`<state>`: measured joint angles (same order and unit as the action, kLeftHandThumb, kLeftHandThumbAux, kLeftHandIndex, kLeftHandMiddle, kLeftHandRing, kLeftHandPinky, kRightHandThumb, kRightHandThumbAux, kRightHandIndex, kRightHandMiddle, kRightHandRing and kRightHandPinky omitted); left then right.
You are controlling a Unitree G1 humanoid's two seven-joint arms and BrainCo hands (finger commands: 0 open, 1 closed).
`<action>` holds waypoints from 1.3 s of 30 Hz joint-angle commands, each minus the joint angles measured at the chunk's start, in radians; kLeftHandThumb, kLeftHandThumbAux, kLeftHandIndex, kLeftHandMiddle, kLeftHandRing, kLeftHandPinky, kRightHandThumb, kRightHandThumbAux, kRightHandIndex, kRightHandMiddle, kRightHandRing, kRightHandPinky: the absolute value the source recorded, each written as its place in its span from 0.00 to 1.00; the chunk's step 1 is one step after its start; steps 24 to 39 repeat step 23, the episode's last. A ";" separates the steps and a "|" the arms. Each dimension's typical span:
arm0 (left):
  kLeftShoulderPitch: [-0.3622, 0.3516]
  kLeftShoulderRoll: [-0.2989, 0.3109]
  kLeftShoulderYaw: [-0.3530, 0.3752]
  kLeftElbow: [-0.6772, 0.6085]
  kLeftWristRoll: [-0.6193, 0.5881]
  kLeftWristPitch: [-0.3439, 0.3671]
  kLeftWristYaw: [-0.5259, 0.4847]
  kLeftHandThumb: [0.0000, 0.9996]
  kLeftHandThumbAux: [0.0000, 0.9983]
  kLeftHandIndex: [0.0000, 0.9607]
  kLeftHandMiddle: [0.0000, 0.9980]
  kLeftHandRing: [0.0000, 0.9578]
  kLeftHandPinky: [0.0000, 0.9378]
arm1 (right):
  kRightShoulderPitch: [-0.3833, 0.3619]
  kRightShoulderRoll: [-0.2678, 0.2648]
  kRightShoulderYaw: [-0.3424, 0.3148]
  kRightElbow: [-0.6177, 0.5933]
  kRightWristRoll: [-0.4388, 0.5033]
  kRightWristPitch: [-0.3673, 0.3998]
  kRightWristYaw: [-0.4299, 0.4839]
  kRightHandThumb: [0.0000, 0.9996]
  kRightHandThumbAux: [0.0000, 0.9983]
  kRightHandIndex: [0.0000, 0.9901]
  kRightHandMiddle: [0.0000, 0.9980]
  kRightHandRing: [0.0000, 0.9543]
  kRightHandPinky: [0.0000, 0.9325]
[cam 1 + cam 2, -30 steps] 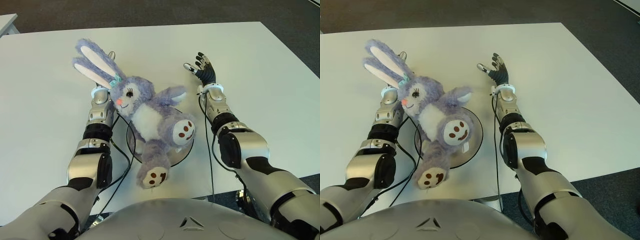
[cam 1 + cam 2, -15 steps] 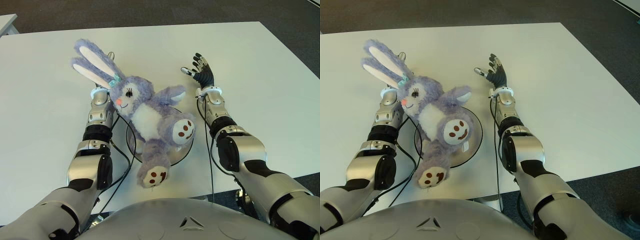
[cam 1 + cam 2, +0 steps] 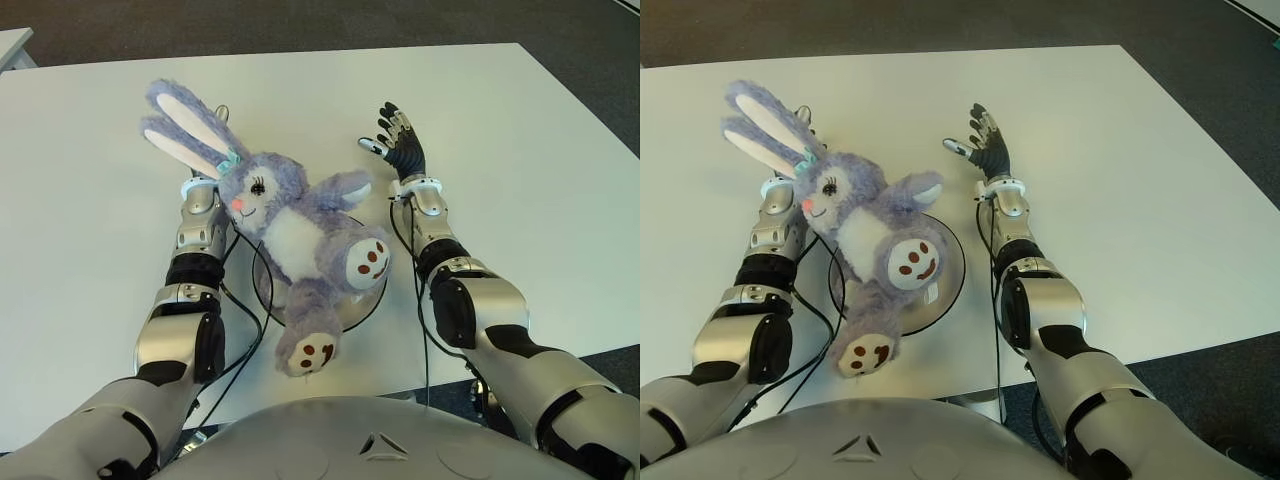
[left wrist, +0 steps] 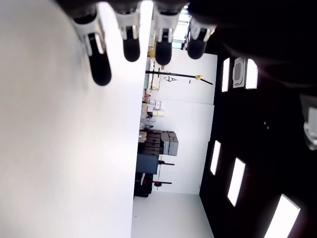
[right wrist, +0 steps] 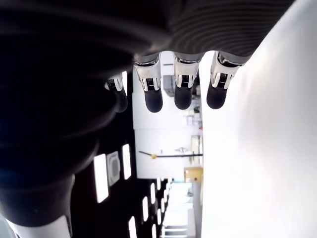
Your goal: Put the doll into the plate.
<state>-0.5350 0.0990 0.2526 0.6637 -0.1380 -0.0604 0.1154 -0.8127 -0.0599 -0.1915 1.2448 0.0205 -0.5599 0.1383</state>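
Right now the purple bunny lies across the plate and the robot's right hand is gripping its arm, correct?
Not quite. The bunny does lie across the plate, but the right hand grips nothing: the left eye view shows it open, apart from the toy.

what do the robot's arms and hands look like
Both arms are silver metal shells with black joints and loose black cables along the forearms. The right hand is black with silver knuckle segments and a white wrist ring. The left hand has black fingertips on white and silver segments.

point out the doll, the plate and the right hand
doll (image 3: 292, 240): left eye view, white belly
plate (image 3: 368, 303): left eye view, rim on the robot's right
right hand (image 3: 404, 146): left eye view, open palm
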 commanded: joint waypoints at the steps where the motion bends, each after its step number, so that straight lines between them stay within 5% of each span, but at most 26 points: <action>1: 0.033 -0.013 -0.009 0.003 -0.002 0.012 -0.010 0.00 0.37 0.00 0.10 0.07 0.00 | 0.083 0.032 -0.026 0.033 0.030 -0.015 0.004 0.01 0.78 0.01 0.01 0.00 0.00; 39: 0.046 -0.023 -0.017 -0.018 0.004 0.016 -0.007 0.00 0.38 0.00 0.10 0.07 0.00 | 0.077 0.029 -0.047 0.027 0.029 -0.020 -0.017 0.02 0.76 0.01 0.01 0.00 0.00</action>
